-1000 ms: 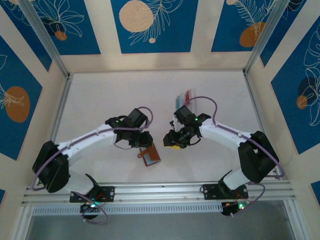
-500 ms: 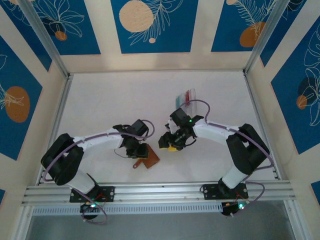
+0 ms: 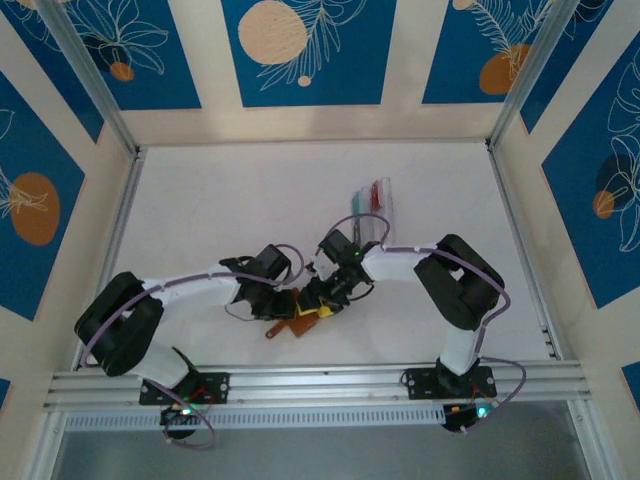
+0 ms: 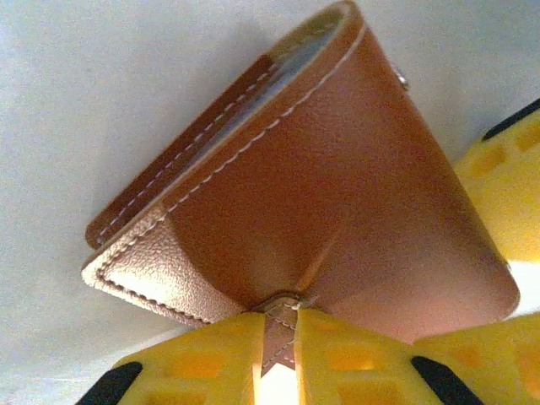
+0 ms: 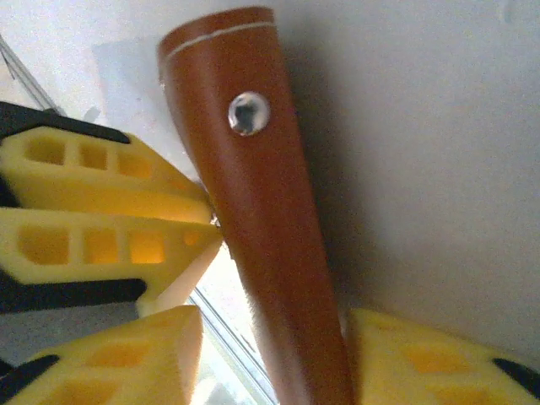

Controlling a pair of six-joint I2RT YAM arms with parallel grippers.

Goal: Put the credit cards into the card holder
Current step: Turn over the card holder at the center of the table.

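Observation:
The brown leather card holder (image 3: 293,323) is near the table's front middle, raised on edge and partly folded. My left gripper (image 4: 278,325) is shut on its thin stitched tab, and the wallet body (image 4: 337,194) fans out above the fingers. My right gripper (image 5: 274,337) is open and straddles the wallet's snap-button flap (image 5: 253,194). A gap shows on its left side. From above, the left gripper (image 3: 282,302) and right gripper (image 3: 318,300) meet at the wallet. The credit cards (image 3: 378,192), red and teal, stand farther back.
A clear plastic tray (image 3: 362,212) holds the cards behind the right arm. An aluminium rail (image 3: 320,382) runs along the near edge, close to the wallet. Open white table lies to the left and at the back.
The right arm closed in on the left. The left gripper drew the wallet slightly nearer and tipped it up. The right gripper came down-left from the tray side until its jaws straddled the flap.

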